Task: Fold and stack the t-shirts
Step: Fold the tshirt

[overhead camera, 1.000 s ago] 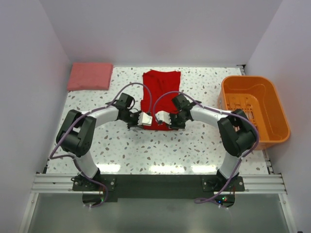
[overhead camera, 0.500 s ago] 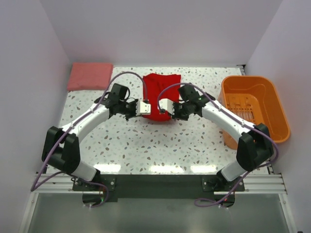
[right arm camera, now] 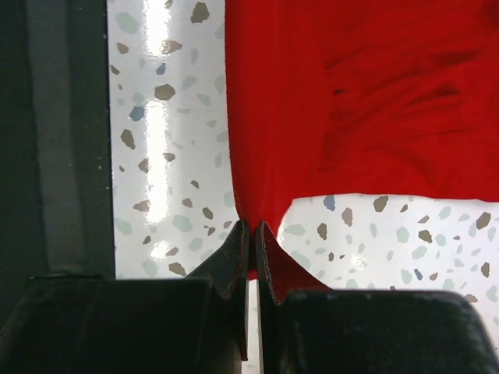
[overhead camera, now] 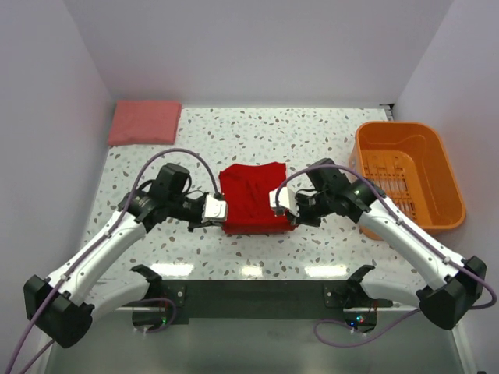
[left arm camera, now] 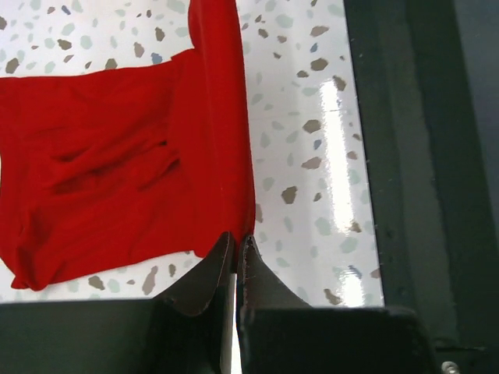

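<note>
A red t-shirt (overhead camera: pixel 251 199) lies folded in a rough square near the middle of the speckled table. My left gripper (overhead camera: pixel 221 220) is shut on its near left corner; in the left wrist view the jaws pinch the red cloth (left arm camera: pixel 125 171) at its edge by my left gripper (left arm camera: pixel 236 240). My right gripper (overhead camera: pixel 285 212) is shut on the near right corner; in the right wrist view the red cloth (right arm camera: pixel 359 101) hangs from the closed jaws of my right gripper (right arm camera: pixel 250 227). A folded pink t-shirt (overhead camera: pixel 145 122) lies at the far left corner.
An orange basket (overhead camera: pixel 408 176) stands at the right edge of the table. The dark rail of the arm mounts (overhead camera: pixel 249 290) runs along the near edge. White walls close in the back and both sides.
Both grippers have pulled the red shirt toward the near edge, away from the back. The shirt went from a long spread shape to a shorter folded square.
</note>
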Robot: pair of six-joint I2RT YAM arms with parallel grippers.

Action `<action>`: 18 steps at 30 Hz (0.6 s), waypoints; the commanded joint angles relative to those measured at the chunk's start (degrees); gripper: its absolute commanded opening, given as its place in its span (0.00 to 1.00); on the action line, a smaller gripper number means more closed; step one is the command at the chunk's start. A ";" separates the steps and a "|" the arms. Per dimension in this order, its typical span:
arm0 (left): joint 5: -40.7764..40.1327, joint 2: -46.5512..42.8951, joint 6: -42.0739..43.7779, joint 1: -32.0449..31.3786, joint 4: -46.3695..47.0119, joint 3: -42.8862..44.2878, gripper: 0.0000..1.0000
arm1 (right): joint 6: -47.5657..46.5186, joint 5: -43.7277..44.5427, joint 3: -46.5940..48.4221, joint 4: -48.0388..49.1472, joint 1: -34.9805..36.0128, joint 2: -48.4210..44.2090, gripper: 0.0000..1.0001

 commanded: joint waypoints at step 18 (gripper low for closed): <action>7.34 32.67 14.45 8.90 -17.83 29.11 0.00 | -16.98 -8.54 28.73 -18.79 -11.15 31.99 0.00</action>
